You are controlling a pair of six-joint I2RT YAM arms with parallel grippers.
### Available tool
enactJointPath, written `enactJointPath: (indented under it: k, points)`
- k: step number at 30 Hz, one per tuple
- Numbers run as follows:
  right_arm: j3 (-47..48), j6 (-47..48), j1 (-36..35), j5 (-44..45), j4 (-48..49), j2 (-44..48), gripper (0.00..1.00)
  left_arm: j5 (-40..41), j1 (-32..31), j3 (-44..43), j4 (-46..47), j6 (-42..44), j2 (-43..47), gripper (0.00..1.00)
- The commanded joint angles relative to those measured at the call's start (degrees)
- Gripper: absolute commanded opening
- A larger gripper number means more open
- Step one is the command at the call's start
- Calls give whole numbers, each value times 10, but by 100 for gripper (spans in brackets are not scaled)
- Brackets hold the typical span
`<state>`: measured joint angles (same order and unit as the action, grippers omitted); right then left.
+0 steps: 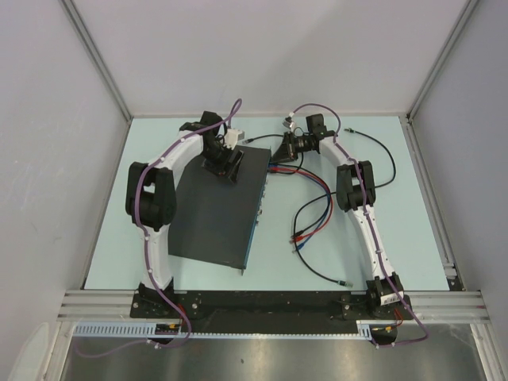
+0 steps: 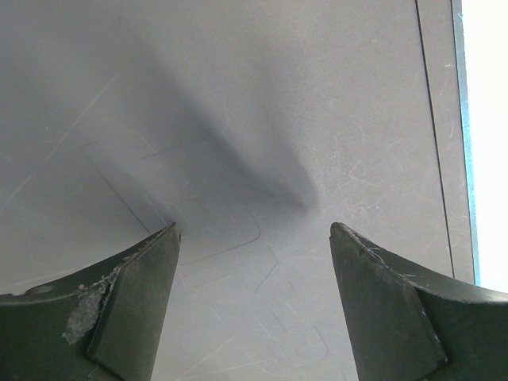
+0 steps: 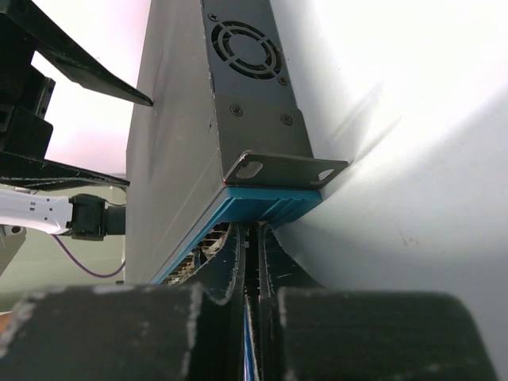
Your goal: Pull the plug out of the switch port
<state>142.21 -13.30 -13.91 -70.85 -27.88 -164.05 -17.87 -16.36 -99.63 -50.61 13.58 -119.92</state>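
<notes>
1. Your switch (image 1: pixel 214 210) is lying flat on the table (image 1: pixel 381 238), left of centre and a bit skewed. Its blue-grey socket face (image 1: pixel 255 226) is turned toward your right arm.
2. Your left gripper (image 1: pixel 226 164) is parked over the switch's far corner. On the wrist cam both fingers (image 2: pixel 135 302) are spread wide, with nothing between them but the scuffed black top of the box, so that one's released.
3. Your right gripper (image 1: pixel 279 151) is right up at the far end of the socket face, next to the mounting bracket (image 3: pixel 286 168). Its fingers (image 3: pixel 226 266) are clenched, practically pad to pad.
4. There's a thin blue sliver in the slit between those fingers. It might be a cable, but tbh the view's too tight to say, and the plug itself is hidden behind them.
5. Loose cables (image 1: pixel 313 225) in red, blue and black sprawl on the table to the right of the switch, running up toward that same far end.
</notes>
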Motion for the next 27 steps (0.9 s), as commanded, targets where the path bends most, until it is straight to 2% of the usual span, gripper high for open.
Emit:
enactJointPath:
  k: [1,5,8,12,16,20,27]
  points:
    - [1,9,-6,10,7,-24,0,-9,-9,-3,5,0,7,82]
    - [-11,-1,9,12,9,-22,0,-15,-9,-1,7,-2,6,82]
    - [-11,34,17,92,-45,-15,0,-18,-9,0,9,-4,5,82]
    - [-21,88,25,92,-94,-11,0,-24,-9,-4,10,-7,-1,82]
    - [-35,29,40,38,-39,-20,0,-30,-10,-9,9,-9,-7,82]
    - [-56,-73,54,10,31,-24,0,-36,-10,-9,6,-10,-8,82]
    - [-56,-75,49,5,49,-23,0,-38,-13,-20,4,-12,-15,82]
